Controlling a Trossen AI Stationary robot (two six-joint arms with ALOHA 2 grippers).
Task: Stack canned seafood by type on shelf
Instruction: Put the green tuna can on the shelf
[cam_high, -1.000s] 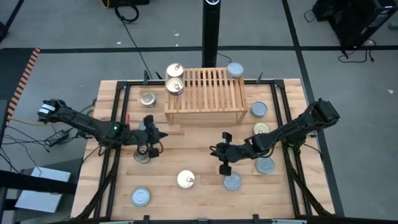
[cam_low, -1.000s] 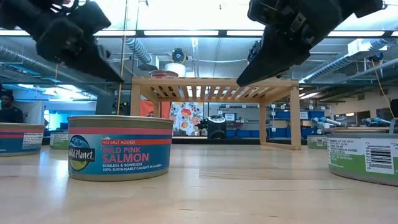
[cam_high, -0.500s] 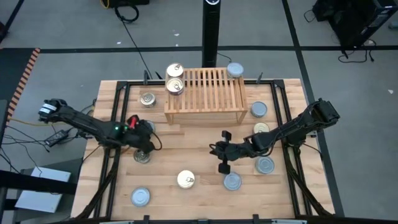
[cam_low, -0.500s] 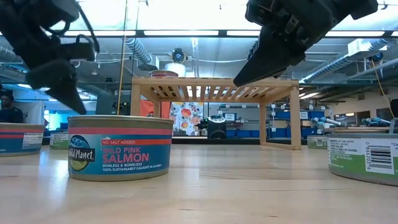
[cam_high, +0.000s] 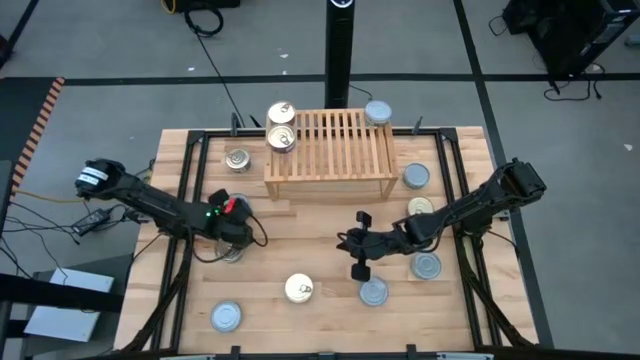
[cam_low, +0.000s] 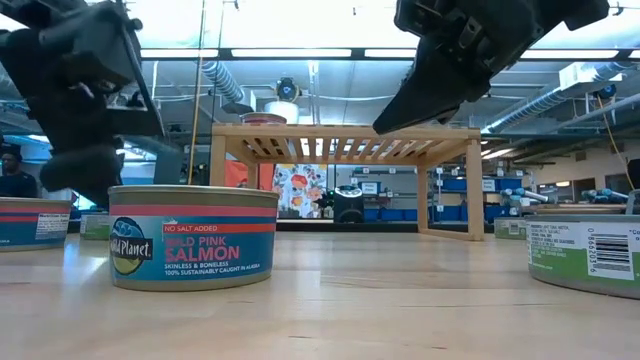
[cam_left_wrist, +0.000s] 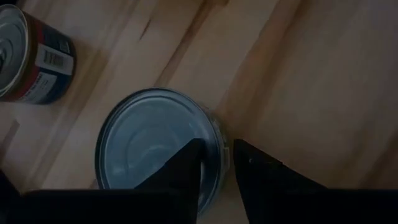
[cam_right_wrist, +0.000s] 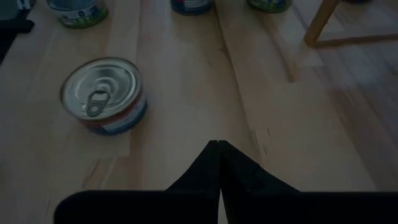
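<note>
The light-wood shelf (cam_high: 330, 150) stands at the table's far middle, with two gold-lidded tins (cam_high: 281, 125) at its left end and one blue-silver tin (cam_high: 378, 112) at its far right corner. Several more tins sit flat on the table. My left gripper (cam_high: 232, 240) points down over a blue-silver tin (cam_left_wrist: 155, 143) on the left. It is open, with one finger over the lid and one outside the wall. My right gripper (cam_high: 358, 248) is shut and hovers mid-table, right of a gold pull-tab tin (cam_right_wrist: 102, 94). My left gripper comes from above, pointing down, and its fingers straddle the blue-silver tin's rim (cam_left_wrist: 214, 134) on one side. One fingertip (cam_left_wrist: 189, 155) is over the lid and the other is outside the wall. Whether either touches the tin I cannot tell. The tin sits flat on the table.
Loose tins lie at the left (cam_high: 237, 158), the near left (cam_high: 226, 317), the near middle (cam_high: 299, 289) and along the right (cam_high: 416, 176) (cam_high: 427, 265) (cam_high: 373, 291). Another tin (cam_left_wrist: 31, 59) stands close to the left gripper. A black frame rims the tabletop.
My left gripper has moved down onto the blue-silver tin, tipping to point downward. My right gripper has barely moved.
</note>
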